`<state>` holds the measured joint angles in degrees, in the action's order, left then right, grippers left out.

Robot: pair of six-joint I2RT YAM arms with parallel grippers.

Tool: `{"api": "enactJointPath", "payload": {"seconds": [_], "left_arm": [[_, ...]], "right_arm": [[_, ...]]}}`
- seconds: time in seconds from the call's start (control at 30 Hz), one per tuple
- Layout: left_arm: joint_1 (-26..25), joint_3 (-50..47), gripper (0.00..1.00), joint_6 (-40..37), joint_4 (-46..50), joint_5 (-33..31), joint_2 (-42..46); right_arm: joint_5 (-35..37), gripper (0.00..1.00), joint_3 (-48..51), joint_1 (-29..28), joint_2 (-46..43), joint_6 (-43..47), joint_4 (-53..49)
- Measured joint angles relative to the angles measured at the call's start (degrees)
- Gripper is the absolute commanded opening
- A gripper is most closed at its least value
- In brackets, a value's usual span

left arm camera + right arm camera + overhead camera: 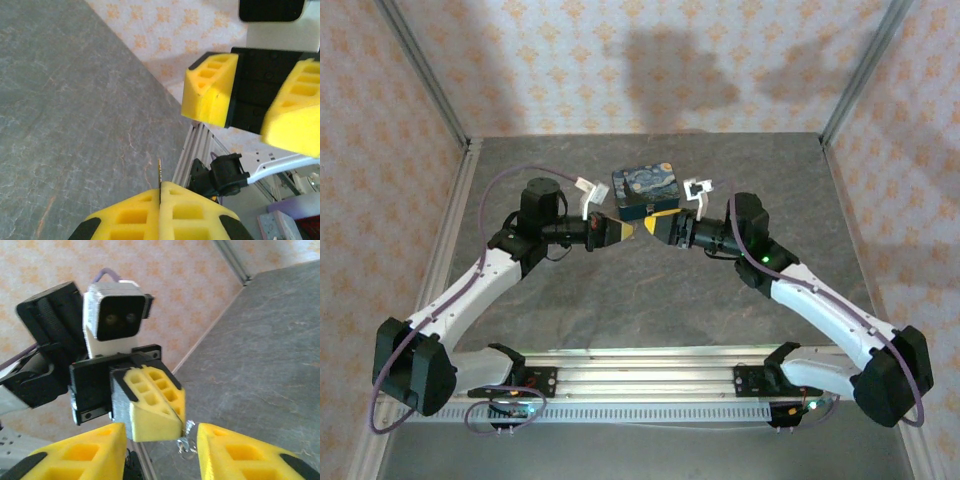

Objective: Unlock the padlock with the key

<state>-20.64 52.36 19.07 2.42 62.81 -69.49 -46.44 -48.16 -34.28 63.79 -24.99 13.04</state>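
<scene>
Where the two arms meet, the left gripper (160, 192) is clamped on the key (159, 172), its thin blade poking out from the seam between the pads; that metal tip sits short of the parted, empty jaws of the right gripper (161, 440)

No legible text, label, brand, number or sign is showing in any of the three views. The blue swirl-painted tin (645, 190), at upper centre of the top view, is presenting painted swirls, and any lettering on it is too small to tell.
</scene>
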Motion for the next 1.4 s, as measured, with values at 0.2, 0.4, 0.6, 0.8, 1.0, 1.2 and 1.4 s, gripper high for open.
{"api": "enactJointPath", "payload": {"seconds": [0.2,0.4,0.6,0.8,1.0,1.2,1.4], "left_arm": [[-0.96,2.25,0.0,-2.73,2.43,2.97,0.0],[-1.99,4.26,0.0,-4.76,4.44,4.68,0.0],[-1.99,4.39,0.0,-5.68,4.81,4.79,-0.02],[-2.14,5.05,0.0,-5.7,5.18,5.11,-0.02],[-2.14,5.9,0.0,-5.75,5.99,5.62,-0.04],[-2.14,6.14,0.0,-6.19,6.36,5.77,-0.52],[-2.14,6.78,0.0,-6.16,6.95,5.79,-1.05]], "right_arm": [[-3.82,0.45,-1.27,-0.02,1.6,-0.07,0.0],[-6.1,0.44,-1.27,-0.04,2.6,-0.11,0.02],[-7.54,0.41,-1.27,-0.04,2.69,-0.52,0.24],[-8.09,0.4,-1.27,-0.04,2.71,-0.74,0.26],[-8.55,0.21,-1.25,-0.04,3.23,-1.05,0.85],[-9.18,0.06,-1.25,-0.04,3.45,-1.53,2.1],[-8.9,0.0,-1.25,0.0,3.56,-1.84,2.38]]}}
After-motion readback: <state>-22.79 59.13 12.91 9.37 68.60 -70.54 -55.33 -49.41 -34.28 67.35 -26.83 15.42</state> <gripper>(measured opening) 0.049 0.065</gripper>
